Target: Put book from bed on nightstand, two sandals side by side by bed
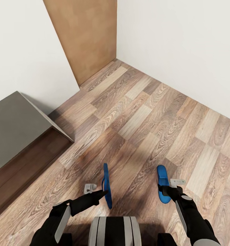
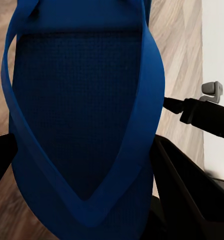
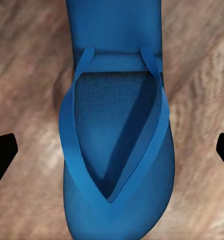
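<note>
One blue sandal hangs on edge above the floor, with my left gripper shut on it. Its strap and sole loom close between the dark fingers in the left wrist view. The other sandal lies flat on the wood floor, strap up. My right gripper hovers just over it, open, its fingertips spread wide to either side with floor showing between them and the sandal. A nightstand with its grey top and dark front is at the left. The book and the bed are out of view.
A wooden door stands in the far corner between white walls. Wood-plank floor stretches from the nightstand's corner to the right wall. My own base is at the bottom.
</note>
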You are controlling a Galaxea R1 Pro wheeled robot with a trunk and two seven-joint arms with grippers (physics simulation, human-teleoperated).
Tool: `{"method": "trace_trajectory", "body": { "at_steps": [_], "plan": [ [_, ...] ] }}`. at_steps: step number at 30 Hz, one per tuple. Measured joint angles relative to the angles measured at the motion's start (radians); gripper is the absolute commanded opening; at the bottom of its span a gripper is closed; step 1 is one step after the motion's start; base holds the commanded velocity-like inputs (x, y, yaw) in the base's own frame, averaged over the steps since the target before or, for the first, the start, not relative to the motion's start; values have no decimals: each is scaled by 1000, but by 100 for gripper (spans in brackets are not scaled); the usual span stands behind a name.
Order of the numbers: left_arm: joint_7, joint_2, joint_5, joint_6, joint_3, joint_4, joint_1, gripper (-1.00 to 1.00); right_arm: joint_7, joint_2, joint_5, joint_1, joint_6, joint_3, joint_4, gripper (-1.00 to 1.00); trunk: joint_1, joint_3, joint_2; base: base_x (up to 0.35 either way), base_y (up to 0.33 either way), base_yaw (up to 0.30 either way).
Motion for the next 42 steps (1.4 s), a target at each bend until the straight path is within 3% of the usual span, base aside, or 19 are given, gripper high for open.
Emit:
{"method": "trace_trajectory", "body": {
  "at_steps": [6, 8, 9, 13, 17, 20, 31, 42],
  "plan": [
    [-9, 4, 8, 3, 5, -1, 0, -100, 0, 0, -3, 0, 0, 0, 0, 100, 0, 0, 0, 0, 0, 0],
    [-51, 19, 16, 5, 8, -3, 0, -100, 0, 0, -3, 0, 0, 0, 0, 100, 0, 0, 0, 0, 0, 0],
    [-101, 35, 25, 7, 11, -4, 0, -100, 0, 0, -3, 0, 0, 0, 0, 100, 0, 0, 0, 0, 0, 0],
    [-183, 57, 60, 22, 23, -45, 0, -100, 0, 0, -3, 0, 0, 0, 0, 100, 0, 0, 0, 0, 0, 0],
    [-198, 58, 82, 136, 27, -165, 0, -100, 0, 0, -1, 0, 0, 0, 0, 100, 0, 0, 0, 0, 0, 0],
    [-201, 56, 82, 177, 24, -206, 0, -100, 0, 0, 0, 0, 0, 0, 0, 100, 0, -4, 0, 0, 0, 0],
    [-203, 53, 82, 190, 21, -219, 0, -100, 0, 0, 0, 0, 0, 0, 0, 100, 5, -46, -3, 0, 0, 0],
    [-203, 53, 83, 190, 21, -219, 0, -100, 0, 0, 0, 0, 0, 0, 0, 100, 5, -47, -3, 76, 0, 0]
  ]
}}
